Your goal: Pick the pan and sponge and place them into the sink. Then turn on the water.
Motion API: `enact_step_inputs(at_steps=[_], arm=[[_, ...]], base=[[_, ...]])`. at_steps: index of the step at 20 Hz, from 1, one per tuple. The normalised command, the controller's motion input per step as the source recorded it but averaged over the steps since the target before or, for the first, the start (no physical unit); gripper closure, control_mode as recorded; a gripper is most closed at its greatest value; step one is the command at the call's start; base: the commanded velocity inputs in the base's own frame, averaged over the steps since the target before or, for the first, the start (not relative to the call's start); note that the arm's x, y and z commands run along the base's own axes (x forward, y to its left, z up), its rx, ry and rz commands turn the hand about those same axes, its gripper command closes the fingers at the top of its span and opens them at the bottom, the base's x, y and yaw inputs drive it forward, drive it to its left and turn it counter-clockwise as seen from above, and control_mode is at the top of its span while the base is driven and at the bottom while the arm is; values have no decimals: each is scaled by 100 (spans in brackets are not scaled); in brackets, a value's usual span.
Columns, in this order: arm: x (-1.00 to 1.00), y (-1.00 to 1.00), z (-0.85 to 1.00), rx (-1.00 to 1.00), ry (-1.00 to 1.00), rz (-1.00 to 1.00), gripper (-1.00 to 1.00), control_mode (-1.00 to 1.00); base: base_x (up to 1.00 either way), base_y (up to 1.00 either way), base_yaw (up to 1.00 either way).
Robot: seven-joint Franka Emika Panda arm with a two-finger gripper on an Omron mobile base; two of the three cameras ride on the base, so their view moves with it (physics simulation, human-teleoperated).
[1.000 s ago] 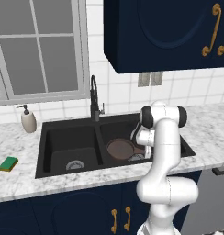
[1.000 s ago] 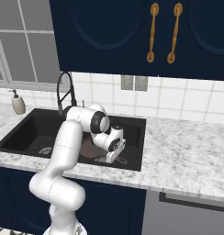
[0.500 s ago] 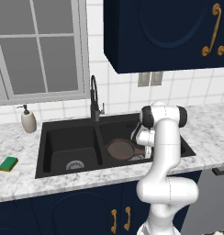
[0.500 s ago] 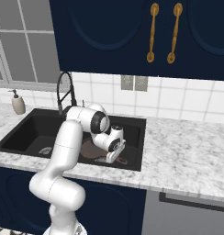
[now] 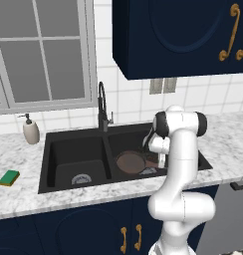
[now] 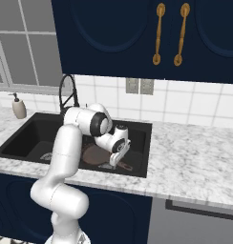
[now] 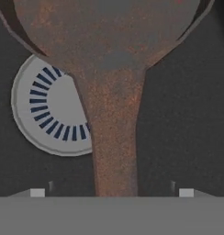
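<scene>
The reddish-brown pan (image 5: 129,162) lies on the floor of the right basin of the black sink (image 5: 68,148). In the hand view the pan (image 7: 109,41) has its long handle (image 7: 114,151) running down between my fingertips, which stand wide apart and clear of it. My gripper (image 6: 119,159) is open, low in that basin over the handle's end. Left of the sink, the green sponge (image 5: 9,178) rests on the marble counter. The black gooseneck faucet (image 5: 102,107) rises behind the divider, with no water running.
A cream soap dispenser (image 5: 30,130) stands at the sink's back left corner. A silver drain (image 7: 45,114) sits beside the pan handle, and another drain (image 5: 81,179) is in the left basin. Dark cabinets hang above, and the window is at left.
My jaws have opened and let go of the pan handle. The pan stays on the right basin's floor, and the arm has barely moved.
</scene>
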Motion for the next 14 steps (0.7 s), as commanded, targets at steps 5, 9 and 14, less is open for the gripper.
enact_step_inputs(at_steps=[5,9,14], arm=[[-36,11,83,0,-7,-17,-100,-100],[-47,13,68,0,-8,-27,-100,-100],[-43,23,70,0,-4,-33,-100,-100]], base=[[0,0,0],[0,0,0],[0,0,0]])
